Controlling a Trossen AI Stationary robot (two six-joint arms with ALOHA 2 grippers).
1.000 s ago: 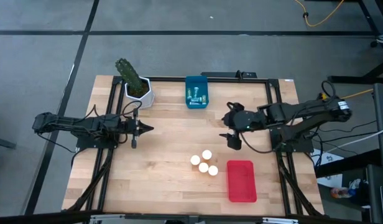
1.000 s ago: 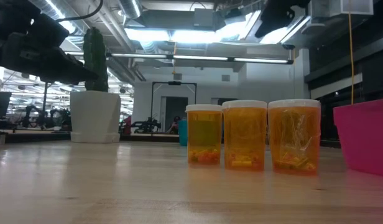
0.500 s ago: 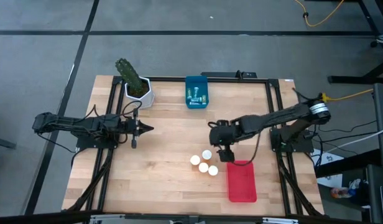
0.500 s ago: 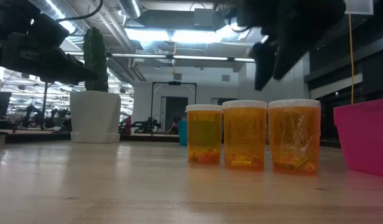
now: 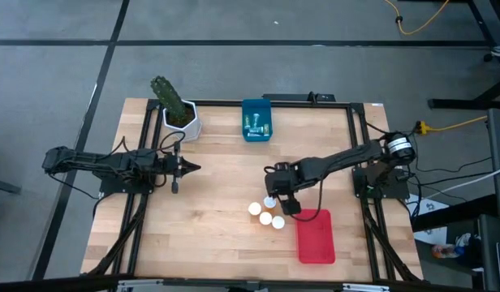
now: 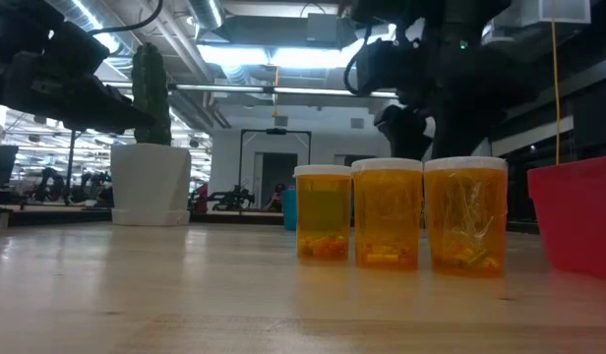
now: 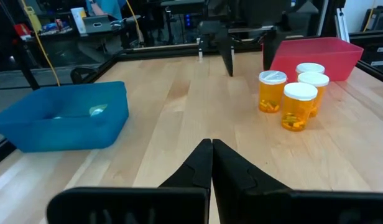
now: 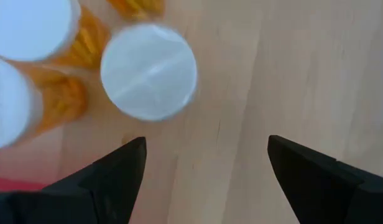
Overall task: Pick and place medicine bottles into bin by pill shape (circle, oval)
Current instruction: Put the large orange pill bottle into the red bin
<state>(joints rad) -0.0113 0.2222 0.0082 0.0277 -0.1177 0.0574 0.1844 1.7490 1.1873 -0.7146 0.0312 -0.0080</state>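
Right tool descended — hides fourth bottle (partly).

Four orange medicine bottles stand upright in a tight cluster, white round caps up, pills heaped at the bottom of each; the one nearest the fingers sits ahead of the right gripper, its cap off to one side of the wide gap between the two fingers, not between them; two more caps crowd just beyond it, touching or nearly so; small pale bottles lie on their sides in the blue bin, well apart from both grippers.
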